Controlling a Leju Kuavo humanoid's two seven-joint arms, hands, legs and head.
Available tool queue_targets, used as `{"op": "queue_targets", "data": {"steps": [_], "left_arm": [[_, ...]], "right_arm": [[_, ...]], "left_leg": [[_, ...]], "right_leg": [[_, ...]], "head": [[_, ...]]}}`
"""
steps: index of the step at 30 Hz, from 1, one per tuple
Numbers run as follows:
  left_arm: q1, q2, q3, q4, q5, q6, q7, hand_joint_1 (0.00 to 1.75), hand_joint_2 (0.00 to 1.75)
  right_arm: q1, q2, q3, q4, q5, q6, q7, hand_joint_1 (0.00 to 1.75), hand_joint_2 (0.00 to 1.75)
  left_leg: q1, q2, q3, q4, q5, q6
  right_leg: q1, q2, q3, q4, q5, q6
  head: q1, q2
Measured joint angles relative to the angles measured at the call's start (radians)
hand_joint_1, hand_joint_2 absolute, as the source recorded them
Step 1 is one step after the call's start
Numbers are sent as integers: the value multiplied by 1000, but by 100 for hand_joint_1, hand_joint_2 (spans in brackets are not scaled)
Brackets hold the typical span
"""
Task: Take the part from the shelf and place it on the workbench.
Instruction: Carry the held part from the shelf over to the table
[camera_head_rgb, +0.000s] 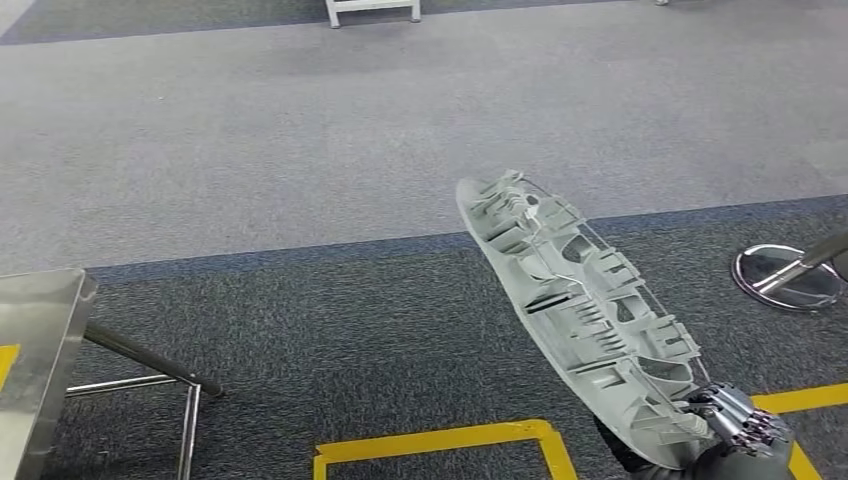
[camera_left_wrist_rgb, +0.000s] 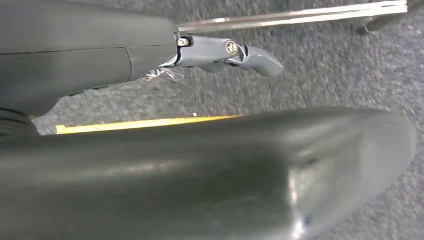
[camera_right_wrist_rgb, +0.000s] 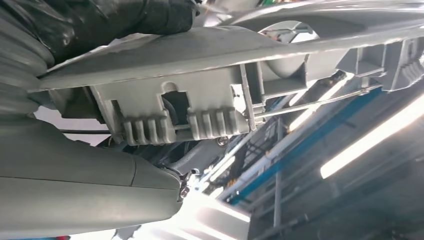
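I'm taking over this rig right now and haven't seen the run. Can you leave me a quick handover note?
Right hand: grips the long grey ribbed part at its near end, held tilted up above the carpet.
Left hand: holds nothing, hanging over the carpet near a yellow floor line.
Done: part is off the shelf and in hand.
Left: set it on the workbench; a metal table sits at the lower left of the head view.
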Motion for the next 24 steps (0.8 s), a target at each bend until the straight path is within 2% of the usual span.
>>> {"op": "queue_targets", "data": {"steps": [1,2,3,4,5,7,8,9,11,13,14,15,16,17,18,20,22,24], "left_arm": [[0,-1,0,0,0,0,0,0,0],[1,-1,0,0,-1,0,0,0,0],[1,-2,0,0,-1,0,0,0,0],[1,-1,0,0,-1,0,0,0,0],[1,1,1,0,-1,0,0,0,0],[0,3,1,0,-1,0,0,0,0],[1,3,2,0,-1,0,0,0,0],[4,4,2,0,-1,0,0,0,0],[6,3,3,0,-2,0,0,0,0],[2,2,3,0,-4,-1,0,0,0],[0,1,3,0,-5,-1,0,0,0],[-1,1,3,0,-6,-1,0,0,0],[0,1,4,0,-8,-1,0,0,0],[1,1,4,0,-10,-1,0,0,0],[3,1,4,0,-11,-1,0,0,0],[2,3,4,0,-13,-1,0,0,0],[-2,7,4,0,-13,-1,0,0,0],[-2,9,4,0,-13,-1,0,0,0]], "right_arm": [[1,0,0,1,1,0,0,175,175],[2,0,-1,1,2,0,1,175,175],[3,0,-1,1,3,0,1,175,175],[3,0,-1,2,3,0,1,175,175],[3,0,-2,2,3,0,0,175,175],[4,0,-3,3,4,0,0,175,175],[6,0,-3,3,4,0,0,175,175],[7,0,-4,3,5,0,0,175,175],[7,0,-4,4,6,0,1,175,175],[8,0,-4,4,9,0,0,175,175],[8,0,-4,4,12,0,0,175,175],[8,0,-4,4,14,0,0,175,175],[8,0,-4,4,17,0,0,175,175],[8,0,-4,4,19,0,0,175,175],[7,0,-4,4,20,0,0,175,175],[7,0,-3,5,23,0,0,175,175],[6,-1,-3,6,26,0,0,175,175],[5,-1,-2,7,30,0,0,175,175]], "left_leg": [[2,-14,2,2,-3,-2],[5,-28,4,7,-7,-7],[9,-42,6,15,-12,-13],[11,-55,4,25,-19,-21],[12,-67,-1,36,-24,-27],[12,-88,-14,50,-27,-37],[13,-98,-19,51,-25,-40],[13,-97,-21,53,-26,-43],[12,-58,-39,92,-48,-51],[13,-7,-93,205,-101,-58],[14,3,-127,271,-126,-59],[14,8,-152,319,-138,-58],[14,9,-160,332,-131,-54],[11,10,-148,305,-106,-48],[6,15,-120,247,-68,-40],[-13,55,-55,120,-17,-17],[-29,86,-27,60,-15,1],[-29,72,-18,32,-13,8]], "right_leg": [[-1,1,-13,2,20,3],[-2,3,-6,-36,59,6],[-6,13,14,-97,101,11],[-10,35,36,-153,130,17],[-13,56,56,-195,144,17],[-13,79,70,-217,138,9],[-13,71,73,-219,137,2],[-13,60,74,-221,138,-2],[-14,38,81,-225,137,-11],[-9,11,87,-227,133,-20],[-6,-4,89,-227,131,-24],[-3,-17,91,-227,128,-27],[0,-29,93,-227,125,-29],[3,-40,97,-228,122,-30],[4,-50,103,-228,118,-31],[6,-68,112,-233,111,-30],[7,-87,117,-240,109,-25],[8,-106,124,-249,108,-18]], "head": [[0,0],[0,0],[0,0],[3,0],[6,0],[9,0],[8,0],[7,0],[0,0],[-9,0],[-10,0],[-10,0],[-10,0],[-10,0],[-10,0],[-10,0],[-12,0],[-15,0]]}}
